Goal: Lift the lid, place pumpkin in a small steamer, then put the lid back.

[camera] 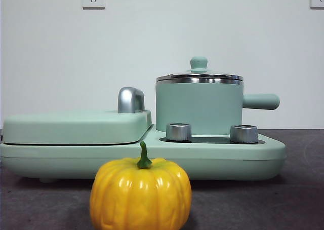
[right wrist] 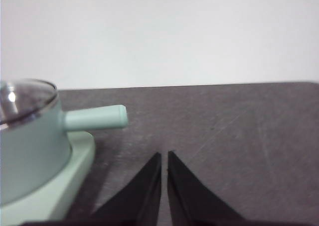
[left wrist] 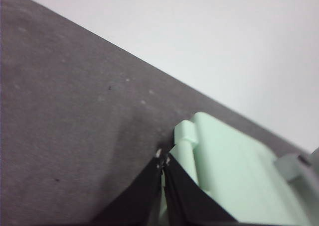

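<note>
Trouble we foresee: our left gripper (left wrist: pixel 162 162) and right gripper (right wrist: pixel 164 159), both pinched closed and empty, could nudge the glossy yellow-orange ribbed pumpkin (camera: pixel 140 193) rolling, in front of the mint-green cylindrical steamer (camera: pixel 199 107) still capped by its clear glass lid (camera: pixel 199 77).

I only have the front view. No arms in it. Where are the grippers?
Observer: The right gripper hangs over bare dark table beside the small steamer, off the tip of its side handle. Jaws shut, holding nothing.
Operator: And the left?
Observer: The left gripper is at the appliance's other end, by the corner of the griddle cover. Jaws shut, empty.
Operator: Lid seated?
Observer: Right wrist view shows the lid on the steamer's rim, glass intact. The pumpkin shows in neither wrist view.
</note>
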Robot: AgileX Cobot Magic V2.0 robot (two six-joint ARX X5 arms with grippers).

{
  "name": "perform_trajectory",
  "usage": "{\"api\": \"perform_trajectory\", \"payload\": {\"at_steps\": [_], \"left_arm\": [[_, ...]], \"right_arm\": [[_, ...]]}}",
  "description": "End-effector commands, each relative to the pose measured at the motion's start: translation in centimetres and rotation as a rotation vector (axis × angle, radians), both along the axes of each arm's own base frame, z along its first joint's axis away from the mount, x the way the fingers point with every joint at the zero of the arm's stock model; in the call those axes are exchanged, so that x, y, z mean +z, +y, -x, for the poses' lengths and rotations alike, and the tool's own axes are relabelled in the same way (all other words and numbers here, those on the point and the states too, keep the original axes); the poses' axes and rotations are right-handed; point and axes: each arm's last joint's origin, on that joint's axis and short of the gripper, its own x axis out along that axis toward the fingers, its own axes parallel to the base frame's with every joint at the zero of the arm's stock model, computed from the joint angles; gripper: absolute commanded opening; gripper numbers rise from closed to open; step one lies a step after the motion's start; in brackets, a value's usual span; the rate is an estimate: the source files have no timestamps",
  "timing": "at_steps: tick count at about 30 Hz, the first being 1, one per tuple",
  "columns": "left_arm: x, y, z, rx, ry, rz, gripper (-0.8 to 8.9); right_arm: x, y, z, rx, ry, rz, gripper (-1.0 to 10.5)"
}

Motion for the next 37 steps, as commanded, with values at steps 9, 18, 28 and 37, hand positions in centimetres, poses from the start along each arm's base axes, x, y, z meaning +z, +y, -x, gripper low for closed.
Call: {"api": "perform_trajectory", "payload": {"at_steps": [9, 18, 28, 37], "left_arm": [[2.0, 0.0, 0.1, -0.025, -0.242, 0.123, 0.07], [5.0, 0.0, 0.9, -0.032, -0.372, 0.134, 0.07], [9.5, 0.2, 2.9, -0.031, -0.236, 0.083, 0.08], [13.3, -0.1, 2.9, -0.105, -0.058, -0.077, 0.08]], "right_arm": [[1.1, 0.1, 0.2, 0.065, -0.007, -0.386, 0.2], [6.7, 0.1, 1.9, 0.138, -0.140, -0.383, 0.2], [12.4, 0.4, 2.5, 0.219, -0.102, -0.274, 0.2], [15.3, 0.8, 0.5, 0.275, 0.047, -0.087, 0.2]]}}
